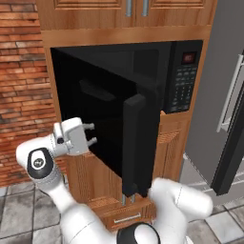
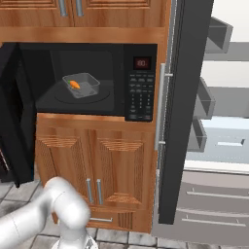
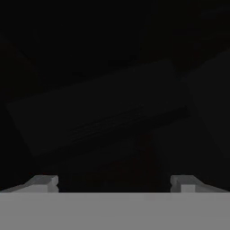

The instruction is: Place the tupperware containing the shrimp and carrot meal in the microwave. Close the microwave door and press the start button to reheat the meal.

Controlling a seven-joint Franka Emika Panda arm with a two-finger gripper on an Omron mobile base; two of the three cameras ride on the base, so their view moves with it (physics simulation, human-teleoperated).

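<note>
The tupperware sits inside the microwave on the cavity floor, with the orange shrimp and carrot meal in it. The microwave door stands swung out to the left, its thick vertical bar handle towards me. My gripper is open and holds nothing. It points at the door's outer dark glass from the left, fingertips close to the panel. In the hand view the gripper faces that dark glass, and I cannot tell if it touches.
The keypad panel with a small red display is right of the cavity. A tall fridge door stands open on the right, with shelf bins behind it. Wooden cabinets lie below and a brick wall at left.
</note>
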